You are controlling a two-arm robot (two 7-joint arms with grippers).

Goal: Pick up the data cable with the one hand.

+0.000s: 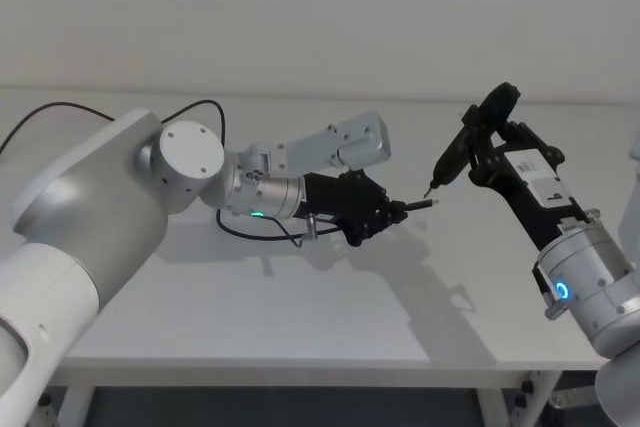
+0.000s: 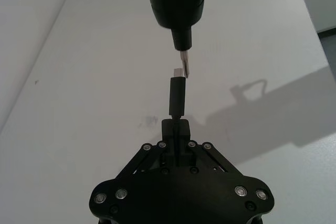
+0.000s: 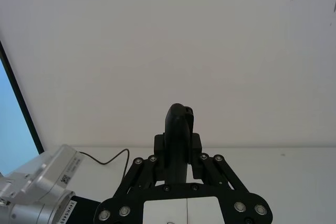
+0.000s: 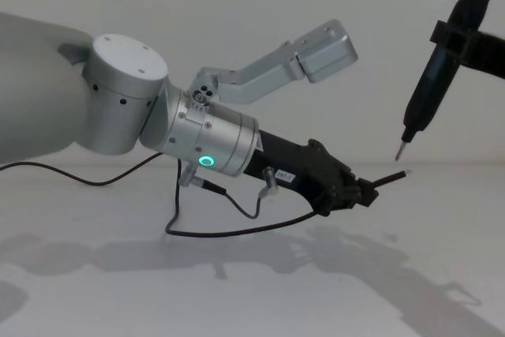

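My left gripper (image 1: 398, 213) is shut on the data cable, lifted above the white table (image 1: 300, 317). The cable's stiff black tip (image 1: 421, 205) (image 4: 392, 177) (image 2: 177, 94) sticks straight out past the fingers. Its thin black cord (image 4: 237, 232) sags in a curve under the wrist. My right gripper (image 1: 488, 142) (image 3: 178, 145) is raised on the right, shut on a black pen-shaped tool (image 1: 455, 152) (image 4: 432, 80) (image 3: 178, 127). The tool's metal point (image 2: 182, 61) hangs just beyond the cable's plug end, a small gap apart.
A short wire loop with a small silver plug (image 4: 268, 180) hangs at the left wrist by the green ring (image 4: 207, 161). Another black lead (image 1: 60, 107) runs behind the left arm. The table's front edge (image 1: 300, 372) lies near me; a plain wall stands behind.
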